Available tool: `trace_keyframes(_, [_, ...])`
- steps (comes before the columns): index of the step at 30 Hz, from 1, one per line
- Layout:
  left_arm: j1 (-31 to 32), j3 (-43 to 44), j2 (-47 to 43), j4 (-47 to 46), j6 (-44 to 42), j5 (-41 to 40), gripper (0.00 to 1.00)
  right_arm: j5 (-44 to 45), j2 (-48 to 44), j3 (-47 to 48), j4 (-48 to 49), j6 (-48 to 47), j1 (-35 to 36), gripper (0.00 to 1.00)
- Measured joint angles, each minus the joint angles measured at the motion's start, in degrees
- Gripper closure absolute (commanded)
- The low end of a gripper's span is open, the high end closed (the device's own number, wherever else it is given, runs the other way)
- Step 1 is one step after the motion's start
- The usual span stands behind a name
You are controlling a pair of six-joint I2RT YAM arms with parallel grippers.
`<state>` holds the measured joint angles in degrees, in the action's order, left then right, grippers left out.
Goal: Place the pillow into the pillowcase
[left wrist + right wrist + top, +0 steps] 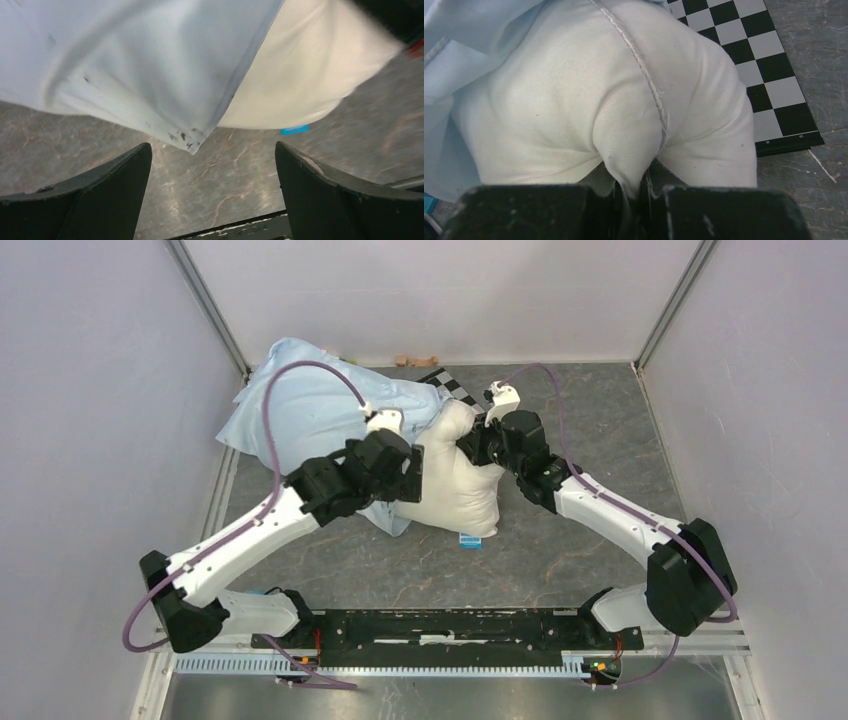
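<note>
The cream-white pillow [455, 475] lies mid-table, its left part inside the pale light-blue pillowcase [300, 405], which spreads toward the back left. My right gripper [472, 450] is at the pillow's right edge. In the right wrist view it [639, 187] is shut on a pinched fold of the pillow [574, 100] beside the seam. My left gripper [405, 478] hovers over the pillowcase's near hem. In the left wrist view it [212, 146] is open and holds nothing, with the pillowcase corner [192, 140] and the pillow [300, 75] just beyond its fingertips.
A black-and-white checkerboard panel [450, 383] lies under the pillow's far right corner. A small blue tag [470, 539] lies at the pillow's near edge. Small brown bits [415, 360] lie by the back wall. Grey walls close in three sides, and the arms' base rail [450, 625] spans the near edge.
</note>
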<state>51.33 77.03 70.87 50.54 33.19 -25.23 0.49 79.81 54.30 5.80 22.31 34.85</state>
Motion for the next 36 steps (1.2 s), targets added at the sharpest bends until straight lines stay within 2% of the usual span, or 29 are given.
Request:
trace_keyframes(4, [1.36, -6.86, 4.15, 0.13, 2.12, -3.82, 0.05, -0.52, 1.09, 0.83, -0.07, 0.37, -0.07, 1.0])
trace_keyframes(9, [0.96, -9.35, 7.23, 0.31, 5.05, -13.97, 0.16, -0.63, 1.31, 0.96, -0.39, 0.39, -0.07, 1.0])
trace_keyframes(11, [-0.04, -9.14, 7.17, -0.13, 5.05, -17.18, 0.25, -0.63, 1.29, 0.98, -0.46, 0.39, -0.11, 1.0])
trace_keyframes(13, [-2.05, -8.68, 7.65, -0.57, 4.83, -18.97, 0.45, -0.63, 1.27, 0.98, -0.5, 0.37, -0.11, 1.0])
trace_keyframes(15, [-3.61, -8.13, 8.52, -1.68, 3.39, -19.96, 0.86, -0.63, 1.22, 1.01, -0.57, 0.35, -0.11, 1.0])
trace_keyframes(16, [-4.09, -7.82, 9.03, -2.14, 2.58, -20.02, 0.97, -0.66, 1.18, 1.03, -0.68, 0.35, -0.11, 1.0])
trace_keyframes(20, [-3.3, -2.47, 11.23, -0.92, -1.14, -16.11, 0.98, -0.74, 0.87, 1.33, -1.31, 0.44, -0.09, 1.0])
trace_keyframes(24, [5.07, 18.62, 17.16, 5.86, -4.04, -11.43, 0.98, 1.29, 0.9, 2.12, -2.08, 0.85, 1.38, 1.0])
trace_keyframes(26, [8.81, 27.15, 19.08, 6.19, -4.76, -7.87, 0.98, 2.97, 0.9, 2.14, -2.71, 1.46, 2.32, 1.0])
trace_keyframes(28, [9.94, 30.58, 19.1, 6.95, -4.79, -5.33, 0.98, 3.56, 0.87, 1.55, -3.89, 2.62, 3.13, 1.0])
trace_keyframes(30, [7.67, 29.92, 18.82, 6.95, -4.7, -2.51, 0.98, 4.22, 0.52, 0.42, -4.22, 3.63, 4.07, 1.0])
trace_keyframes(31, [5.66, 27.67, 18.29, 5.79, -4.55, -0.83, 0.98, 4.66, 0.48, -0.28, -4.22, 4.02, 4.37, 0.97])
trace_keyframes(32, [3.48, 24.44, 17.51, 4.76, -3.96, 0.87, 0.97, 4.79, 0.48, -0.83, -4.22, 4.33, 4.44, 0.89])
trace_keyframes(34, [-0.42, 17.75, 16.28, 2.82, -2.4, 3.67, 0.98, 5.16, 0.46, -1.7, -4.61, 4.74, 4.42, 0.49])
trace_keyframes(36, [-3.76, 11.89, 15.8, 0.68, -0.76, 6.27, 0.98, 5.49, 0.09, -1.68, -4.7, 5.33, 4.42, 0.2])
